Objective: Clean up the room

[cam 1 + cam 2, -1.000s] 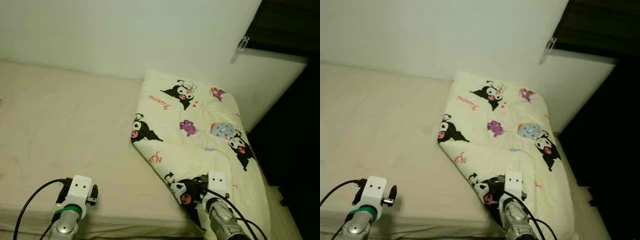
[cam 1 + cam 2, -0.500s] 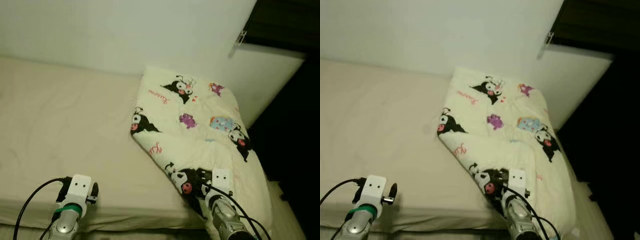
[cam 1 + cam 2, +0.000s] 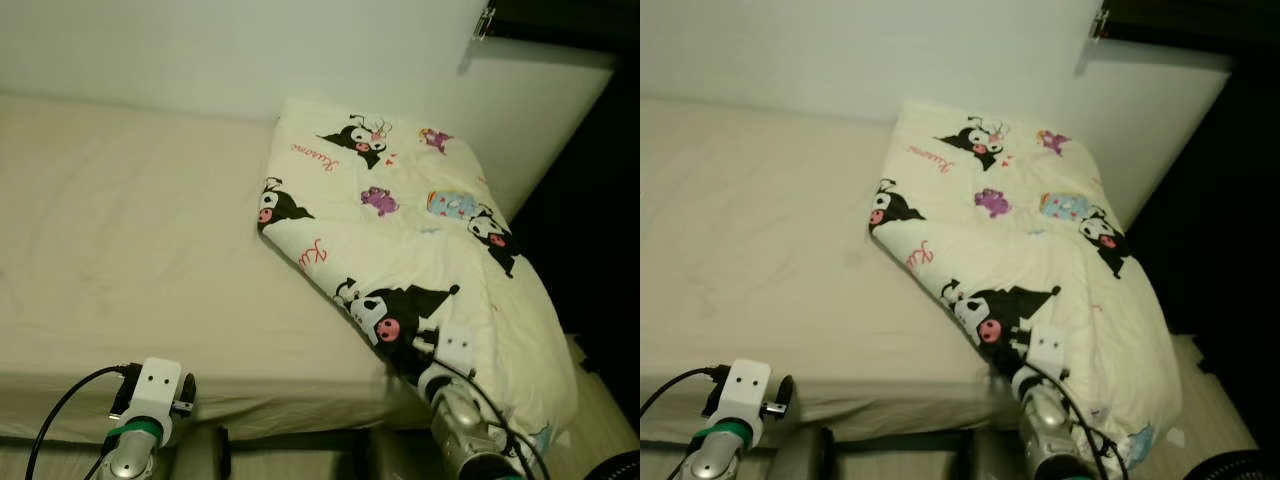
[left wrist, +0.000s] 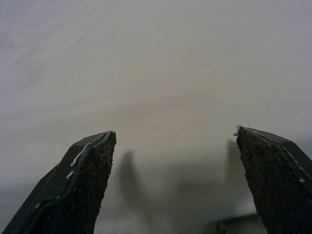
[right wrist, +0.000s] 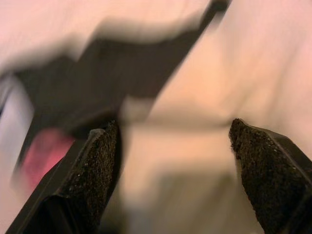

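Still early, we judge: cartoon-print quilt [image 3: 400, 240] lies bunched, skewed across bed [image 3: 130, 250] corner by wall, lower edge spilling off mattress. Our right gripper [image 5: 173, 161] spread wide, holding nothing, right up against quilt's lower fold. Our left gripper [image 4: 175, 170] likewise apart, empty, over bare sheet. Straightening remains.

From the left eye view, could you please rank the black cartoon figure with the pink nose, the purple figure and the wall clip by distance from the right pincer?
1. Black cartoon figure, just ahead of the right pincer.
2. Purple figure, mid-blanket.
3. Wall clip, top right.
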Tool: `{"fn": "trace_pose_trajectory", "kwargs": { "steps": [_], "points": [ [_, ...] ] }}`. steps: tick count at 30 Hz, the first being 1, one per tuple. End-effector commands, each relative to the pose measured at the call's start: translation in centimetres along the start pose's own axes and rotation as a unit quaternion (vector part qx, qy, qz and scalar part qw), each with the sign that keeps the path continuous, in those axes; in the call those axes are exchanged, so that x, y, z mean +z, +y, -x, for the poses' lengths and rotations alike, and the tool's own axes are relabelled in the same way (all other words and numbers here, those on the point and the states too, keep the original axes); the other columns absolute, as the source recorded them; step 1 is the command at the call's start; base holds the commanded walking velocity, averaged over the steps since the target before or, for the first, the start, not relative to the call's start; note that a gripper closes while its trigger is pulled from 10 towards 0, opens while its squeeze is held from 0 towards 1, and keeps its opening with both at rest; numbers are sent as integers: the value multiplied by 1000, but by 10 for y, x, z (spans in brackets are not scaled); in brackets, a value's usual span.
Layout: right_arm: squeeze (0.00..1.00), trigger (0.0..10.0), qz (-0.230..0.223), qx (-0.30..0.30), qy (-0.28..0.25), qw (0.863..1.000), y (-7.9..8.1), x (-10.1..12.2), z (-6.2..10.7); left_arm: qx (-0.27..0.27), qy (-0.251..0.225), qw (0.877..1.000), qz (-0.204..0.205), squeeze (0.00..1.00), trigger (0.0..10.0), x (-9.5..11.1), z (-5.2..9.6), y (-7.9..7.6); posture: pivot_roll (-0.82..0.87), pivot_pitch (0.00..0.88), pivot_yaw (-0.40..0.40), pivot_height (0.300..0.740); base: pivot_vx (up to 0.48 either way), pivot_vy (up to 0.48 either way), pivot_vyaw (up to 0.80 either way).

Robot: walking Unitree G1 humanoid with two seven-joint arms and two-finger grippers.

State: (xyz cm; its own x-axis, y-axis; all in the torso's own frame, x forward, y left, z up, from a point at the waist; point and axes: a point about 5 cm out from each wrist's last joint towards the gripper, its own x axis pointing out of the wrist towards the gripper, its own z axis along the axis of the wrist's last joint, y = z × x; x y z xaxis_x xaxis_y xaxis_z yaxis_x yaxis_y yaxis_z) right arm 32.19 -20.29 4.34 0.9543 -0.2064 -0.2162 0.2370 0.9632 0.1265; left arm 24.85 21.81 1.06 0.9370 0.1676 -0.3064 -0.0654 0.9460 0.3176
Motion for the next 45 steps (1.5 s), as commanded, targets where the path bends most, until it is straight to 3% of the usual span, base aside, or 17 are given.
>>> {"fn": "trace_pose_trajectory", "kwargs": {
  "steps": [1, 3, 6, 8, 11, 16, 17, 22, 26, 31, 38, 40, 41, 45],
  "points": [
    [0, 10000, -13, -8, -19, 1000, -4, 9, -3, 0, 1, 1000, 9, 0, 10000, -2, 2, -2, 86, 0, -76, 580, 0, 0, 0],
    [0, 10000, -22, -13, -31, 999, -7, 16, -6, 1, -1, 1000, 8, 0, 10000, -1, 2, -1, 86, 0, -76, 575, 0, 0, 0],
    [0, 10000, -42, -33, -98, 994, -23, 55, -16, -1, -25, 1000, 6, 0, 10000, 7, 4, 0, 90, 12, -70, 570, 0, 0, 0],
    [0, 10000, -52, -48, -116, 991, -33, 70, -20, -9, -41, 999, 1, 0, 10000, 12, 6, 0, 92, 19, -64, 570, 0, 0, 0],
    [0, 10000, -55, -54, -117, 990, -37, 73, -20, -12, -45, 999, 0, 0, 10000, 13, 6, 0, 92, 19, -64, 570, 0, 0, 0],
    [0, 10000, -24, -116, -84, 989, -70, 91, -27, -55, -85, 994, -29, 0, 10000, 27, 13, 5, 144, 63, -4, 570, 0, 0, 0],
    [0, 10000, -24, -116, -84, 989, -70, 91, -27, -55, -85, 994, -29, 0, 10000, 27, 13, 5, 144, 63, -4, 570, 0, 0, 0],
    [0, 10000, -39, -145, -67, 986, -87, 95, -26, -57, -99, 993, -32, 0, 10000, 37, 17, 23, 162, 79, 20, 570, 0, 0, 0],
    [0, 10000, -77, -190, -60, 977, -107, 96, -22, -54, -107, 992, -41, 0, 10000, 44, 20, 36, 193, 93, 46, 570, 0, 0, 0],
    [0, 10000, -58, -201, -36, 977, -119, 92, -18, -59, -114, 991, -44, 0, 10000, 50, 24, 44, 206, 96, 70, 570, 0, 0, 0],
    [0, 10000, -36, -192, -17, 981, -118, 87, -18, -60, -114, 991, -42, 0, 10000, 52, 24, 49, 203, 94, 75, 570, 0, 0, 0],
    [0, 10000, -28, -102, 18, 994, -100, 72, -21, -49, -112, 992, -33, 0, 10000, 55, 22, 57, 193, 91, 73, 570, 0, 0, 0],
    [0, 10000, -28, -102, 18, 994, -100, 72, -21, -49, -112, 992, -33, 0, 10000, 55, 22, 57, 193, 91, 73, 570, 0, 0, 0],
    [0, 10000, -20, 43, 40, 998, -63, 58, -24, -42, -107, 993, -32, 0, 10000, 55, 21, 61, 182, 84, 66, 570, 0, 0, 0]
  ]
}}
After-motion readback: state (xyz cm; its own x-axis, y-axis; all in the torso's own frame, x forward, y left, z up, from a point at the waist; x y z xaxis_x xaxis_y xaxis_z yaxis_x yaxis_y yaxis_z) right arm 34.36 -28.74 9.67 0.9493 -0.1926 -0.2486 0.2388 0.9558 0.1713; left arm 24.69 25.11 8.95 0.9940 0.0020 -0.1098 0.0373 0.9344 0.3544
